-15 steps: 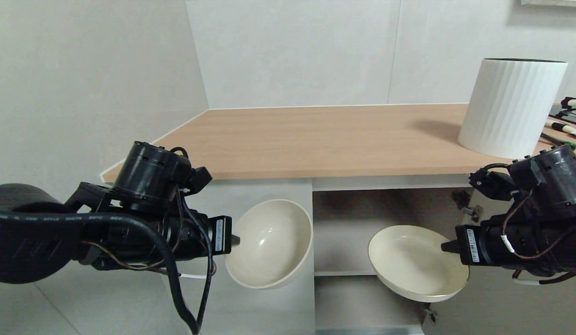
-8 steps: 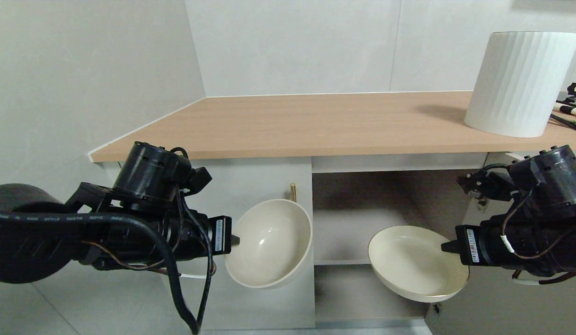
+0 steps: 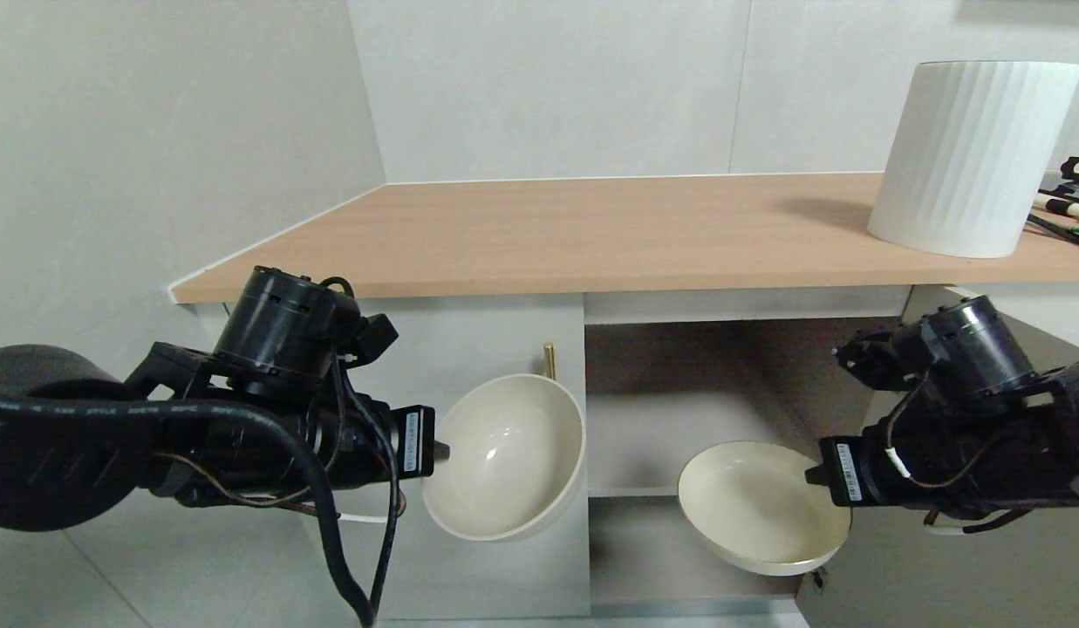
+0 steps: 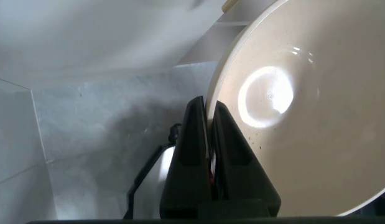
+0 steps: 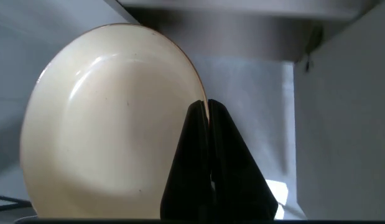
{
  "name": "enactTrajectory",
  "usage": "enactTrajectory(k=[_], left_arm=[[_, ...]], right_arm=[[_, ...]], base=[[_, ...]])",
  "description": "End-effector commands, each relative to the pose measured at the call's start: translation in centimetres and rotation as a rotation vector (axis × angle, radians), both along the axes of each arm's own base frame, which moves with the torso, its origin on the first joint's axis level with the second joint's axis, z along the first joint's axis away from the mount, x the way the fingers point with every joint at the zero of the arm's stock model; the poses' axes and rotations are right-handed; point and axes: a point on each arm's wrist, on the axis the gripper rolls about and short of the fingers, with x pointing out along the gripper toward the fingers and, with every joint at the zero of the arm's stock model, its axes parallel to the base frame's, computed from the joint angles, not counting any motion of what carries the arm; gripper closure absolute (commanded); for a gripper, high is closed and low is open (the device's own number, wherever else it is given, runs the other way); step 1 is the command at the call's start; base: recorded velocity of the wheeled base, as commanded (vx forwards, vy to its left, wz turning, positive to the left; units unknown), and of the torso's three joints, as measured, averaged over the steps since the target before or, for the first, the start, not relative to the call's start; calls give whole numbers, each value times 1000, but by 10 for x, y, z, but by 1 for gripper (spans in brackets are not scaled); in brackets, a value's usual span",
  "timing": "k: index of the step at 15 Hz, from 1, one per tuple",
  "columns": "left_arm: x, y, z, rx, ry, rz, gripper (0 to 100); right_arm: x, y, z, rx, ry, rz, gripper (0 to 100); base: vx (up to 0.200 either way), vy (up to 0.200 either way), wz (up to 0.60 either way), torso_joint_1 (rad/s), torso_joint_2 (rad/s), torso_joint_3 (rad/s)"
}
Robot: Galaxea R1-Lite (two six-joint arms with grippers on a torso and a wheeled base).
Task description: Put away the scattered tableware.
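Observation:
My left gripper (image 3: 441, 450) is shut on the rim of a cream bowl (image 3: 504, 456), tilted on edge in front of the closed left cabinet door (image 3: 495, 340). From the left wrist the bowl (image 4: 298, 106) has its rim pinched between the gripper (image 4: 209, 112) fingers. My right gripper (image 3: 814, 475) is shut on the rim of a shallow cream plate (image 3: 757, 508), held nearly level in front of the open cabinet compartment (image 3: 679, 410). Seen by the right wrist, the plate (image 5: 111, 118) sits in the gripper (image 5: 208, 112) before the dark cabinet opening.
A wooden countertop (image 3: 591, 231) runs above the cabinet, with a white ribbed cylinder (image 3: 975, 157) at its right end and some utensils (image 3: 1067, 205) beyond. Inside the cabinet a shelf (image 3: 631, 491) divides upper and lower space. The right door (image 3: 949, 558) stands open.
The camera dropped, showing more of the cabinet. In the last half second my right arm with the plate moved left and lower toward the opening. The left arm with the bowl stayed still.

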Motion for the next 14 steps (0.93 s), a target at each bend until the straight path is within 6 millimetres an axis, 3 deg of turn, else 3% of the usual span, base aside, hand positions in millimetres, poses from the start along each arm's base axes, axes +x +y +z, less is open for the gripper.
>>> enactTrajectory(k=[1,5,10,14], left_arm=[[1,0,-1,1,4,-1,100],[1,0,-2,2,5,0,100],[2,-1,-4,6,12,0,100],[1,-4,-6,9,21,-11,100]], right_arm=[[25,10,-41,-51,116,-6,100],[52,17,-86,-35,109,-20,100],[93,30,-118,-17,44,-38,100],[126,24,-156,-23,-6,-143,100]], base=[[0,0,0,0,0,0],[0,0,0,0,0,0],[0,0,0,0,0,0],[0,0,0,0,0,0]])
